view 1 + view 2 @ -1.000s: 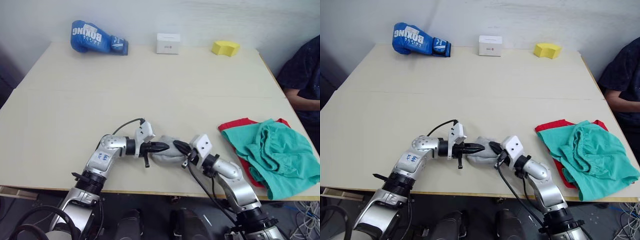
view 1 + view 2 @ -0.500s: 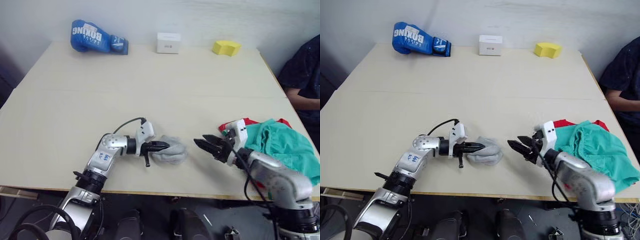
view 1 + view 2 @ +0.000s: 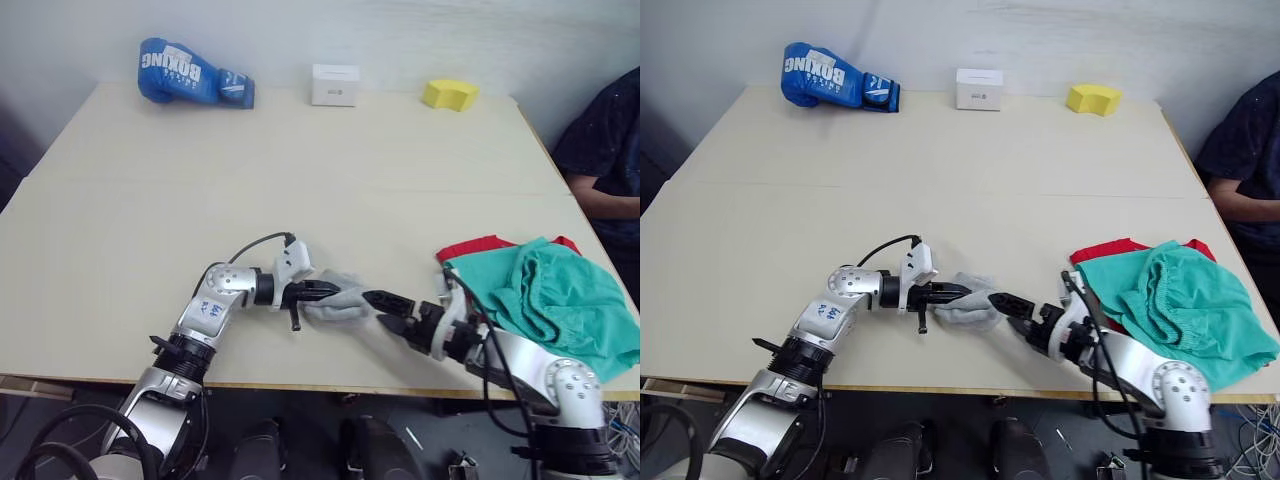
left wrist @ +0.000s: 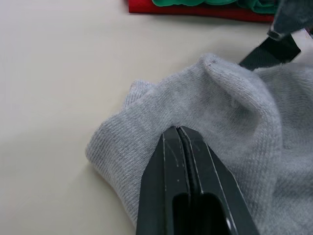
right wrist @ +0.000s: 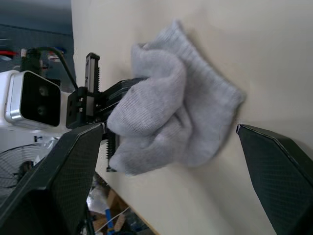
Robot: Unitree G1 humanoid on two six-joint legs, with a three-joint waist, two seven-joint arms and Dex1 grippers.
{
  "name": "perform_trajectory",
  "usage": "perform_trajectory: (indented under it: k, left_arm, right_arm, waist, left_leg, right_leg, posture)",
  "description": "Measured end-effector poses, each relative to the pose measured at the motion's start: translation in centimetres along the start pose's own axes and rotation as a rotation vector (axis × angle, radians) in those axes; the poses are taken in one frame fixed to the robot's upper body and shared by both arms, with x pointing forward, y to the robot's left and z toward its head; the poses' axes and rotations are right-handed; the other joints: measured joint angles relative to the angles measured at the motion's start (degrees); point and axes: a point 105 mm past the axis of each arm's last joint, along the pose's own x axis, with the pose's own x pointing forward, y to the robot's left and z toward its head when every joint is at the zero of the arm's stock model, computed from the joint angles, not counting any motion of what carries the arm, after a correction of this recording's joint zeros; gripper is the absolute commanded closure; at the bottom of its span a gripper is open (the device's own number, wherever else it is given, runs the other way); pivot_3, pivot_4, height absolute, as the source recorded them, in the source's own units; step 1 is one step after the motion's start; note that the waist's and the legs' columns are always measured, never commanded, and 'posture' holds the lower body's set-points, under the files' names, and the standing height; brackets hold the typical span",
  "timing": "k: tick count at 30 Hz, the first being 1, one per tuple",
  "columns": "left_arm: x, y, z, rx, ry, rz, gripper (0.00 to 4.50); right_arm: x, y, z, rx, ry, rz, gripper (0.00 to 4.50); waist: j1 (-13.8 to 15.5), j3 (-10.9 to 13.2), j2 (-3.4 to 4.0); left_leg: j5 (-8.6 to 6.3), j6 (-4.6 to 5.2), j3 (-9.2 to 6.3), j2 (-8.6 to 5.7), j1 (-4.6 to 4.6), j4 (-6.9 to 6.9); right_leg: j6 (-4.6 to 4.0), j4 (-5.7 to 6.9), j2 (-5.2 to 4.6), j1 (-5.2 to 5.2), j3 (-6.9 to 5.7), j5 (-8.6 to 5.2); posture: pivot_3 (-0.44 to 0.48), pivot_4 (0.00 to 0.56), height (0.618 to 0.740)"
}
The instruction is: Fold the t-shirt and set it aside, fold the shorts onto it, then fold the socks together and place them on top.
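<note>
From the left eye view, the socks lie bunched in a grey heap near the front edge of the table. The left gripper has its fingers pinched together on their left side. The right gripper reaches in from the other side with its fingers apart, tips just at the heap. Off to the right, the teal shorts lie rumpled on top of the red t-shirt, which peeks out along the far and left edges. At the back of the table sit a blue boxing glove, a small white box and a yellow sponge. A person's arm in a dark sleeve shows at the right edge.

The left wrist view has the black fingers closed tight on the grey knit, with red and teal cloth beyond.

The right wrist view has its own fingers spread wide on either side of the sock bundle, the left gripper behind it.
</note>
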Motion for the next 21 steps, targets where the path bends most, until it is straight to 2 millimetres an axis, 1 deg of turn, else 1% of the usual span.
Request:
perform_trajectory:
  k: [2, 5, 9, 12, 13, 17, 21]
  left_arm:
    - [0.0, 0.0, -0.1, -0.001, -0.002, 0.006, 4.50]
    - [-0.1, 0.1, -0.1, -0.007, -0.003, 0.018, 4.50]
    - [-0.3, 0.1, -0.1, -0.001, 0.007, 0.018, 4.50]
    - [-0.6, 0.2, -0.1, -0.003, 0.018, 0.019, 4.50]
    - [-0.7, 0.2, -0.1, -0.002, 0.021, 0.019, 4.50]
    - [-0.8, 0.3, 0.0, -0.001, 0.027, 0.020, 4.50]
    - [-0.8, 0.3, 0.0, -0.007, 0.026, 0.018, 4.50]
  right_arm:
    - [0.8, 0.3, 0.0, 0.008, 0.022, 0.000, 0.04]
    - [2.5, 0.9, 0.5, 0.035, 0.039, 0.005, 0.04]
    - [3.6, 1.3, 0.9, 0.061, 0.047, 0.021, 0.04]
    - [4.0, 1.3, 0.9, 0.074, 0.049, 0.026, 0.63]
    - [4.0, 1.1, 0.9, 0.077, 0.048, 0.022, 0.91]
    - [4.1, 0.4, 0.9, 0.083, 0.041, -0.002, 2.35]
    - [3.9, -0.3, 0.5, 0.104, 0.041, -0.014, 3.62]
  waist:
    - [-0.01, -0.04, -0.02]
    - [-0.09, -0.09, 0.02]
    - [-0.18, -0.14, 0.09]
    - [-0.31, -0.15, 0.10]
    - [-0.36, -0.15, 0.11]
    - [-0.48, -0.15, 0.13]
    - [-0.43, -0.14, 0.14]
  left_leg:
    - [0.00, 0.00, 0.00, 0.01, 0.01, 0.00]
    - [0.00, 0.00, 0.01, 0.04, 0.04, 0.00]
    - [0.00, 0.00, 0.02, 0.06, 0.04, -0.02]
    - [0.00, 0.00, 0.02, 0.09, 0.04, -0.05]
    - [0.00, 0.00, 0.02, 0.09, 0.03, -0.06]
    - [0.00, 0.00, 0.02, 0.10, 0.00, -0.08]
    - [0.00, -0.01, 0.03, 0.10, -0.08, -0.11]
  right_leg:
    - [-0.02, 0.00, 0.00, 0.00, 0.00, 0.01]
    - [-0.09, 0.00, 0.00, 0.00, 0.02, 0.04]
    - [-0.12, 0.00, 0.01, 0.00, 0.02, 0.05]
    - [-0.15, 0.00, 0.01, -0.03, 0.02, 0.03]
    - [-0.15, 0.00, 0.02, -0.05, 0.02, 0.03]
    - [-0.17, 0.00, 0.02, -0.10, 0.02, 0.03]
    - [-0.17, -0.03, 0.01, -0.18, 0.03, 0.02]
  posture:
    - [0.000, 0.150, 0.740]
    - [0.000, 0.150, 0.740]
    - [0.000, 0.150, 0.740]
    - [0.000, 0.150, 0.740]
    - [0.000, 0.150, 0.740]
    - [0.000, 0.150, 0.740]
    - [0.000, 0.150, 0.740]
